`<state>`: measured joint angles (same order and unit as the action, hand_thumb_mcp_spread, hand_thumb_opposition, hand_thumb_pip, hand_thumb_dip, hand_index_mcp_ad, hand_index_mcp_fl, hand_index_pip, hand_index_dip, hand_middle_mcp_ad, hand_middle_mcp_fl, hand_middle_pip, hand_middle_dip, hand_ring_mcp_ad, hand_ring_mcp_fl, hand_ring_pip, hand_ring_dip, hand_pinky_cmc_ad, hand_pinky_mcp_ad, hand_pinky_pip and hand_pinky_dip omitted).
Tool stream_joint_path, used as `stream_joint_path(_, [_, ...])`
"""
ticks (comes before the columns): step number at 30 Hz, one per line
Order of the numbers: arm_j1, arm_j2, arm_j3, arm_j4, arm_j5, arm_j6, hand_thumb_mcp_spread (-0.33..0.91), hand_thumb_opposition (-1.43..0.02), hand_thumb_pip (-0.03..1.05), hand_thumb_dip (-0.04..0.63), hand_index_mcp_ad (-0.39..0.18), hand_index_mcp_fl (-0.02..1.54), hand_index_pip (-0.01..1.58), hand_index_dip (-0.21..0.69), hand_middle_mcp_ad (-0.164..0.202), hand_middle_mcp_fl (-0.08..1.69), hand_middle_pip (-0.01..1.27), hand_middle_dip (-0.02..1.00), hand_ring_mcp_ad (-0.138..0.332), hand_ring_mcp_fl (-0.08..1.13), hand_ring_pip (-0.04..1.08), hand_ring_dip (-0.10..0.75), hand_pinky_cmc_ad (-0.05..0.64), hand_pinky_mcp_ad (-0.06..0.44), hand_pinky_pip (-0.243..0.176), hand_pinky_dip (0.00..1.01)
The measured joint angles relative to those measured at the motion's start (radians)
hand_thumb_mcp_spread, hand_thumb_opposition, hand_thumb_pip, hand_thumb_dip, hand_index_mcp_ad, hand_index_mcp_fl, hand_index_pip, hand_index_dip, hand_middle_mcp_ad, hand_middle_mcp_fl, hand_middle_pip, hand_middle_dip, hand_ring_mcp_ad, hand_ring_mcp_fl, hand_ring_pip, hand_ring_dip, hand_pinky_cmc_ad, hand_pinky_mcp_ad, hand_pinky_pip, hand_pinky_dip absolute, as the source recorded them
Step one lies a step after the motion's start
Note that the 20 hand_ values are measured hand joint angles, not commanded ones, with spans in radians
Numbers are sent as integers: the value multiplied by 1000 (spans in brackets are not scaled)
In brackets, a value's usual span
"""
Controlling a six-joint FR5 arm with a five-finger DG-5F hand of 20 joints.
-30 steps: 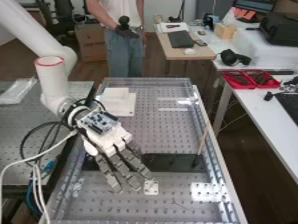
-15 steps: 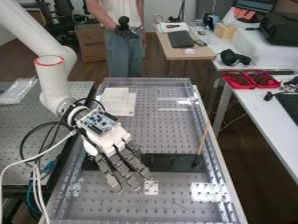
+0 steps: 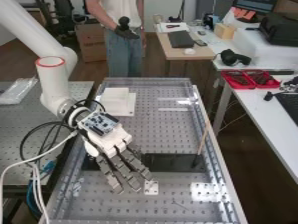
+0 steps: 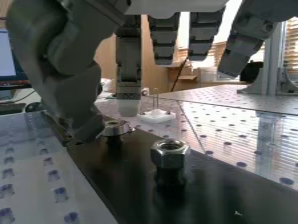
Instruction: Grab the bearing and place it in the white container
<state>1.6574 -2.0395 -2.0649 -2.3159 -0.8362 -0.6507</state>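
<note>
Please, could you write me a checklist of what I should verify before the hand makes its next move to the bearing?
1. Hand open: not ok, its thumb and forefinger are bent.
2. Hand at the dark plate: ok, the fingers reach over it.
3. Bearing identified: cannot tell; a six-sided metal piece and another metal piece nearer the thumb both stand there.
4. Thumb free of contact with the nearer piece: cannot tell, they are very close in the wrist view.
5. White container in place: ok, on the bench beyond the hand.
6. Bearing in the hand's grip: not ok, no finger is curled round anything.
</note>
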Motion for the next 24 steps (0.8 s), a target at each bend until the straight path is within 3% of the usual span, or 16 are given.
stream_joint_path(24, [-6, -17, 11, -10, 4, 2, 316, -841, 707, 269, -38, 3, 1552, 106, 94, 0, 117, 140, 178, -2, 72, 59, 386, 276, -105, 358])
